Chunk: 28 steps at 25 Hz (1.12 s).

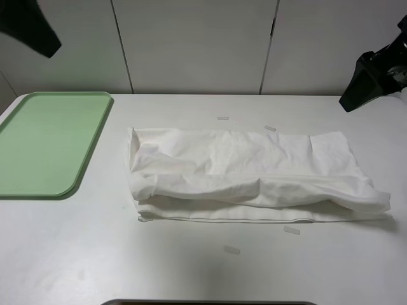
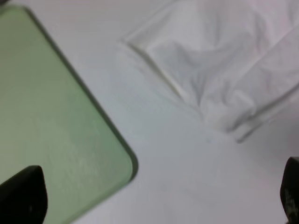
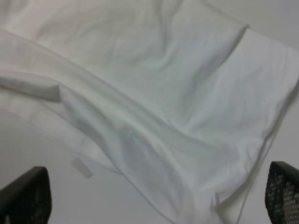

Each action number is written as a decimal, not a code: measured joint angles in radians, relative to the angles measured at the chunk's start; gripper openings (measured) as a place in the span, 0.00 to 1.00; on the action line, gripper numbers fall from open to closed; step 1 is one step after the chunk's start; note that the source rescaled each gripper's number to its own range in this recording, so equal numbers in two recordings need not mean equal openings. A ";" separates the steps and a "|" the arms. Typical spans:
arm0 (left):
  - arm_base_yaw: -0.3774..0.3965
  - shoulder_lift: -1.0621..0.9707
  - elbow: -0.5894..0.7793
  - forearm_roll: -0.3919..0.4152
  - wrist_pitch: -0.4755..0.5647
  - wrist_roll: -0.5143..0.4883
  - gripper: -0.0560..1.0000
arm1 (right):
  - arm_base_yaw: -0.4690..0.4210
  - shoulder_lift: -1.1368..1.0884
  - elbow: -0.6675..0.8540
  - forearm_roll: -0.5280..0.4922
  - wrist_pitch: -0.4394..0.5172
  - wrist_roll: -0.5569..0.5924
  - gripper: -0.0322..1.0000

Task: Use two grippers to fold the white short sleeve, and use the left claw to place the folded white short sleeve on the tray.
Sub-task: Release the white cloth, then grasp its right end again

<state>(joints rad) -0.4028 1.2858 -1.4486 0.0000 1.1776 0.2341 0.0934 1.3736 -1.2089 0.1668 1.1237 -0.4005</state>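
The white short sleeve (image 1: 248, 175) lies folded into a long band across the middle of the table. The pale green tray (image 1: 48, 143) sits empty at the left. My left gripper (image 1: 28, 25) is raised at the top left, above the tray's far end, open and empty; its wrist view shows the tray corner (image 2: 60, 140), the shirt's left end (image 2: 219, 70) and both fingertips (image 2: 23, 193) wide apart. My right gripper (image 1: 372, 76) is raised at the far right, open and empty; its fingertips (image 3: 25, 193) frame the shirt's right end (image 3: 163, 102).
Several small pale tape strips lie on the white table around the shirt, such as one in front (image 1: 231, 250) and one behind (image 1: 222, 118). A dark edge (image 1: 210, 303) shows at the table's front. A panelled wall stands behind.
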 joint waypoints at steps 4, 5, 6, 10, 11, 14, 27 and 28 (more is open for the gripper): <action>0.000 -0.140 0.184 0.026 -0.001 -0.067 1.00 | 0.000 0.000 0.000 0.025 0.000 0.000 1.00; 0.000 -0.179 0.232 0.026 -0.001 -0.085 1.00 | 0.000 0.000 0.000 0.028 0.000 0.000 1.00; 0.000 -0.213 0.273 0.026 -0.002 -0.101 1.00 | 0.000 0.000 0.000 0.030 0.000 0.000 1.00; 0.000 -0.387 0.466 0.028 -0.036 -0.183 1.00 | 0.000 0.000 0.000 0.038 0.001 0.001 1.00; 0.000 -0.441 0.519 0.028 -0.055 -0.203 1.00 | 0.000 0.000 0.000 0.042 0.001 0.001 1.00; 0.000 -0.584 0.643 0.028 -0.092 -0.234 1.00 | 0.000 0.000 0.000 0.055 0.001 0.001 1.00; 0.000 -1.174 0.960 0.105 -0.107 -0.340 1.00 | 0.000 0.000 0.000 0.079 0.000 0.003 1.00; 0.000 -1.174 0.960 0.105 -0.107 -0.340 1.00 | 0.000 0.000 0.000 0.079 0.000 0.003 1.00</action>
<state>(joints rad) -0.4028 0.1123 -0.4889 0.1054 1.0701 -0.1059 0.0934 1.3736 -1.2089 0.2459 1.1240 -0.3970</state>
